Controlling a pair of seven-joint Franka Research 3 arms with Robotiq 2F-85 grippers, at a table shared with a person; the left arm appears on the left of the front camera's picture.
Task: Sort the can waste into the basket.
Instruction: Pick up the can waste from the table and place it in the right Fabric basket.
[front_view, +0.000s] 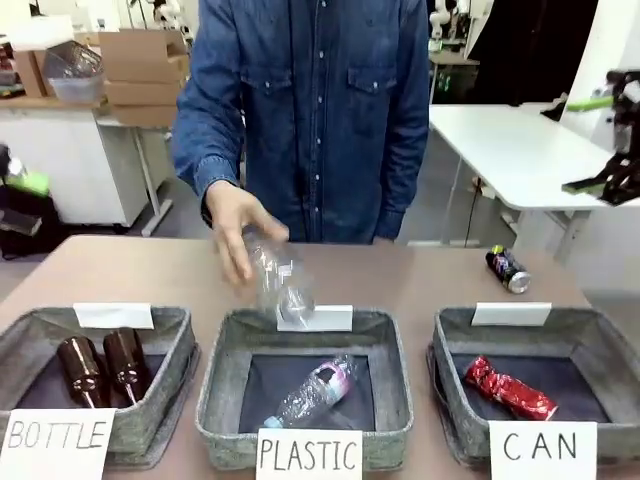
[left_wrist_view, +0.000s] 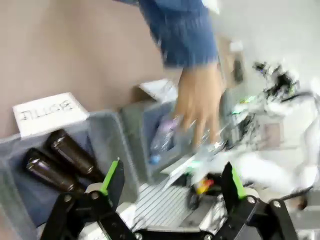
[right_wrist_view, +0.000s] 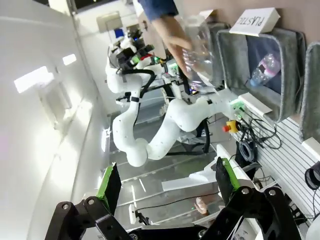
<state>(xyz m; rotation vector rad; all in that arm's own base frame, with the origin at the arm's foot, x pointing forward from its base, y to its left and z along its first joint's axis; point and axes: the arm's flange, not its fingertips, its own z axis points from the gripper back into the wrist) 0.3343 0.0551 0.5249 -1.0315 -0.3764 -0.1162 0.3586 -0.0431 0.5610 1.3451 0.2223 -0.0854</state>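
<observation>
Red can (front_view: 508, 388): crushed, already lying in the basket (front_view: 610, 322) carded "CAN", at the robot's right end of the row.

Dark can (front_view: 508, 269): loose on the table (front_view: 150, 275), on its side, just beyond the middle of the basket's far edge but apart from it. Long axis runs on a slant, shiny end turned toward the basket and the robot.

Right gripper (front_view: 590, 143): raised high at the right edge, jaws spread wide, nothing between the green pads. The dark can lies below it and off toward the table's middle. Its own camera (right_wrist_view: 166, 180) looks out sideways over the room, not down at the can.

Left gripper (left_wrist_view: 172, 182): jaws wide apart too, holding nothing. It looks over the bin of brown bottles (left_wrist_view: 60, 160) at the other end of the row.

Person's hand (front_view: 235, 225): holds a clear bottle (front_view: 275, 275) above the far edge of the middle bin (front_view: 222, 375). Not near the cans.

Judgement: the right arm is much the nearer to the dark can. It would need to drop and come inward, with the pads set across the slanted can rather than along it. The lift into the basket is short.
</observation>
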